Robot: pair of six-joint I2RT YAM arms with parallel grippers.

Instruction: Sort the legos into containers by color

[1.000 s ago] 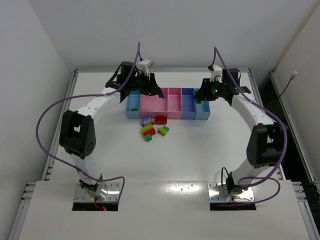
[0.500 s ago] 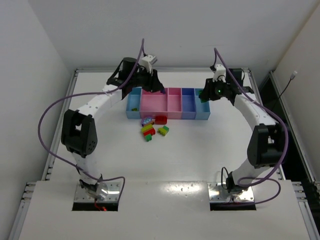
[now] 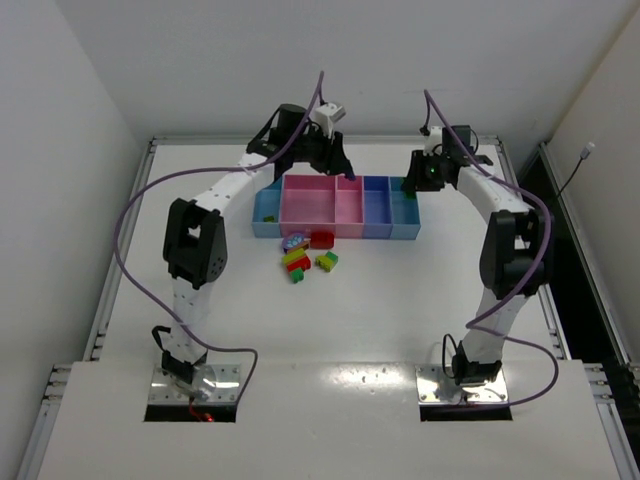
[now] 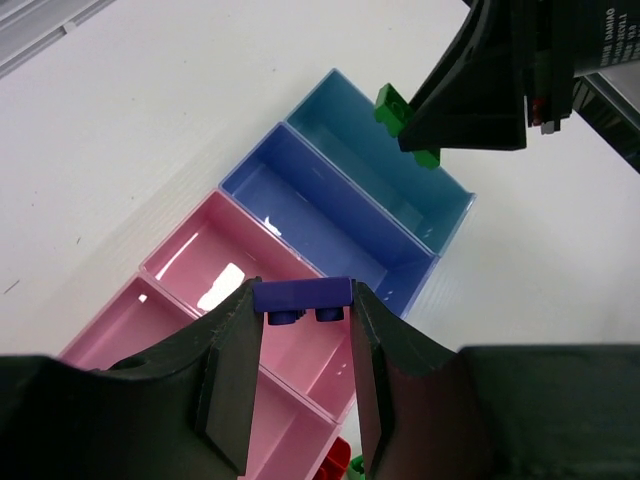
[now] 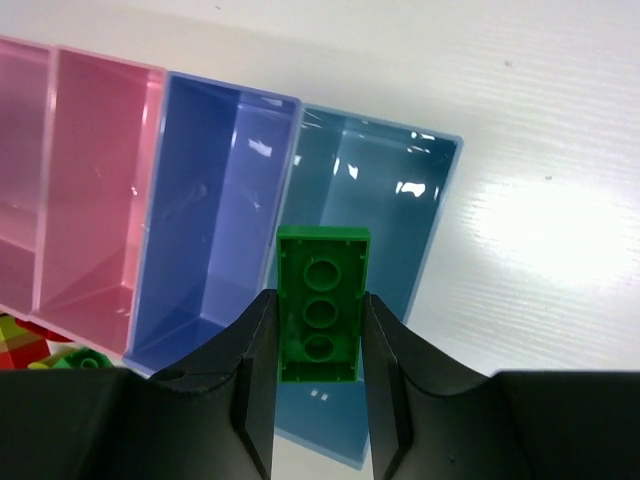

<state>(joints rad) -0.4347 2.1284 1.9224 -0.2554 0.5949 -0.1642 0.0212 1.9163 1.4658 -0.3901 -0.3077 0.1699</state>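
The containers (image 5: 215, 200) are showing glossy, translucent plastic, with glints gleaming on their walls. The green lego (image 5: 322, 300) and the purple lego (image 4: 302, 294) are looking like smooth, hard plastic. The white table (image 3: 400, 300) is reflecting light softly. The fingers (image 5: 250, 400) of the right gripper (image 5: 318, 296) are appearing matt black.

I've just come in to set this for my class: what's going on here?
Two arms are sorting bricks into a row of bins. The left pincer grips a purple brick above the middle bins; the right pincer grips a green brick over the light blue end bin. A small pile of bricks lies unsorted in front of the bins.
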